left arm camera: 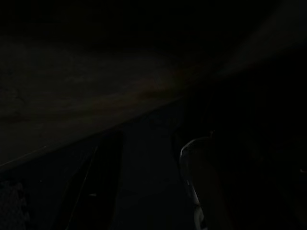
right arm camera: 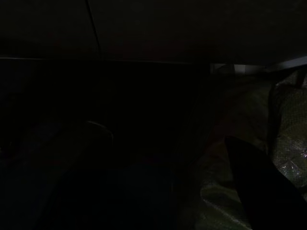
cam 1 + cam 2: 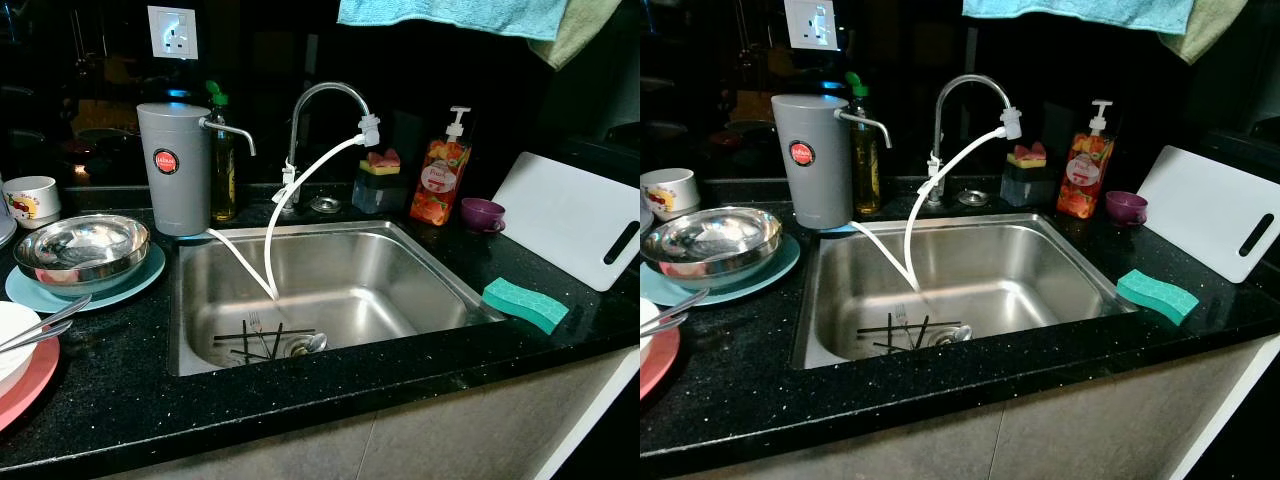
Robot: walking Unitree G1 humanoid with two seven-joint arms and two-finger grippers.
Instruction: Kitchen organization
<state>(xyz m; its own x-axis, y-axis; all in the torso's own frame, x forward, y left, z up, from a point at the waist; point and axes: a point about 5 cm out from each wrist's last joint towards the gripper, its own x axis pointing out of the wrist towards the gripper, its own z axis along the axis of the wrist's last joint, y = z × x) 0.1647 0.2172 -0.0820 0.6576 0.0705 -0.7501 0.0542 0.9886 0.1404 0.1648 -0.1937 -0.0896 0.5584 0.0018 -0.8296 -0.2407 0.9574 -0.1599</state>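
A stainless steel sink [image 3: 340, 265] is set into a black speckled counter [image 3: 300, 400]. A fork, a spoon and black chopsticks [image 3: 265, 340] lie by its drain. To the left, a steel bowl [image 3: 80, 245] sits on a light blue plate [image 3: 125, 285]. At the left edge, a white bowl [image 3: 12, 345] holding metal utensils [image 3: 45, 325] rests on a pink plate [image 3: 35, 385]. A green sponge [image 3: 525, 303] lies right of the sink. Both arms hang idle below the counter. Their wrist views are very dark, and my right gripper [image 2: 256, 184] is only a dark shape.
A grey water filter [image 3: 172, 165], an oil bottle [image 3: 223, 170], a faucet [image 3: 325, 95] with white hoses, a sponge holder [image 3: 380, 185], an orange soap bottle [image 3: 440, 180] and a purple cup [image 3: 483, 213] line the back. A white cutting board [image 3: 575, 215] leans at the right. A mug [image 3: 32, 200] stands far left.
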